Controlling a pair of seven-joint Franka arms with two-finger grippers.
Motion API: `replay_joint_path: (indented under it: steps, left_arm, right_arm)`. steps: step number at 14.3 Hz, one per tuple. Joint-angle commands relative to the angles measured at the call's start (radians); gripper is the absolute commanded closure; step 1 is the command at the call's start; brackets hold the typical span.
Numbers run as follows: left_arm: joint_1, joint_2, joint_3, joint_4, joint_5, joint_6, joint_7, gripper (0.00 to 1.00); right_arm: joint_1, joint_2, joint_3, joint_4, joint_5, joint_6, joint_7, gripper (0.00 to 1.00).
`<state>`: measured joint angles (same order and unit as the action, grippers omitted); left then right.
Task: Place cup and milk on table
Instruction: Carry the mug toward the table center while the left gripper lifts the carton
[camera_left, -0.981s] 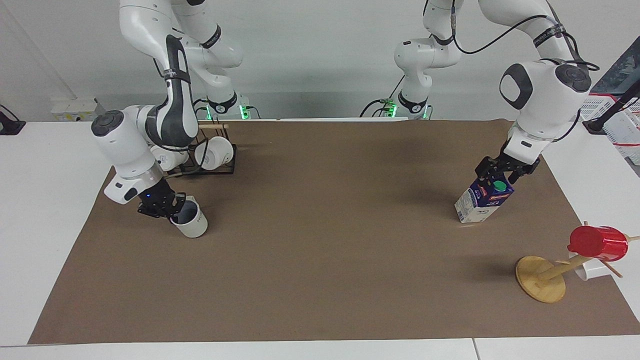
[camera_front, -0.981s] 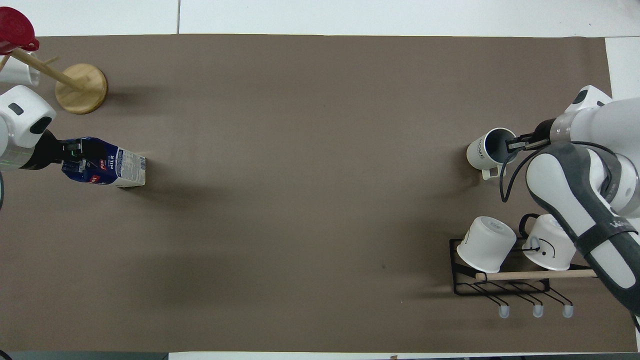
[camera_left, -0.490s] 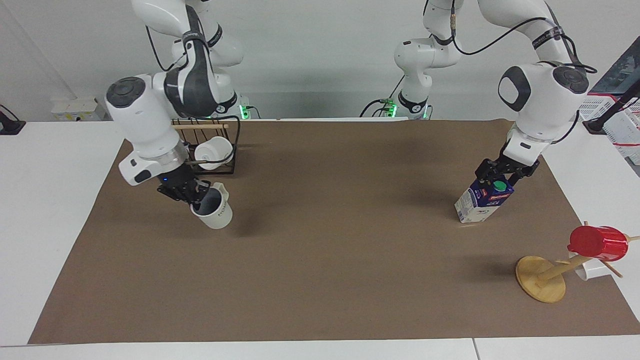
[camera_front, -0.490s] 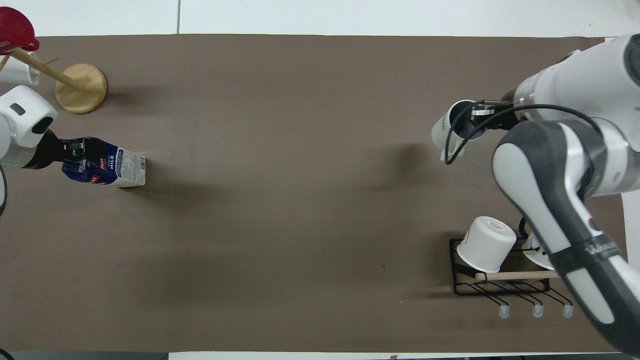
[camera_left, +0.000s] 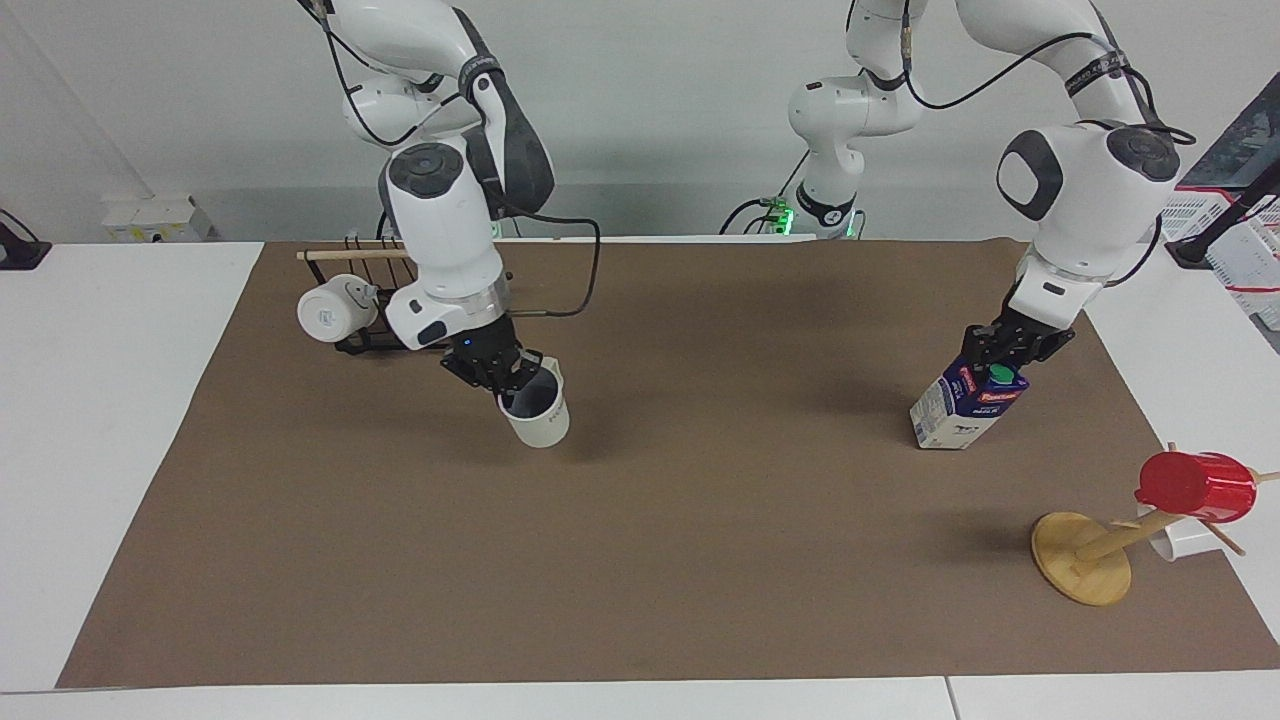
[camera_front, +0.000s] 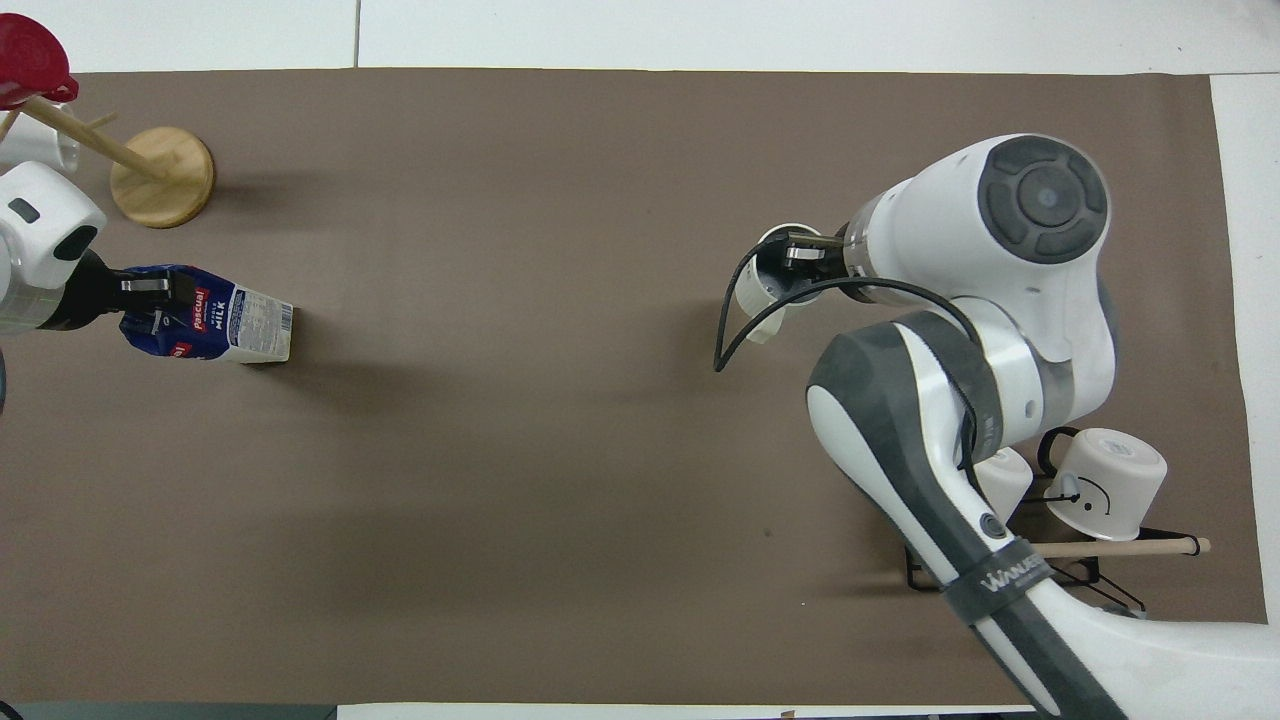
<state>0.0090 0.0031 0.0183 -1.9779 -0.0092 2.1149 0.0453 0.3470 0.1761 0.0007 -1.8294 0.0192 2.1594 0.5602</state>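
The cup is an off-white mug with a grey-blue inside. My right gripper is shut on its rim and holds it tilted, low over the brown paper of the table. It also shows in the overhead view, under the right gripper. The milk is a blue and white carton with a green cap. It stands upright with its base on the paper, toward the left arm's end. My left gripper is shut on its top. The milk and left gripper show in the overhead view too.
A black wire rack with two white mugs stands near the right arm's base. A wooden mug tree holding a red cup and a white cup stands at the left arm's end, farther from the robots than the milk.
My right arm has carried the cup from beside the rack toward the middle of the paper. The milk has stayed in place in my left gripper, shifting only slightly.
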Motion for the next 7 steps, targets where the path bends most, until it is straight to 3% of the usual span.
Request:
replay_joint_path:
  steps: [1, 7]
  left_arm:
    - [0.008, -0.025, -0.001, 0.069, -0.002, -0.1, -0.001, 1.0]
    - [0.009, -0.052, -0.001, 0.249, 0.0, -0.332, -0.001, 1.0]
  right_arm:
    - [0.045, 0.035, -0.002, -0.018, -0.024, 0.072, 0.128, 1.0]
    - [0.168, 0.124, -0.002, -0.021, -0.166, 0.129, 0.339, 1.0]
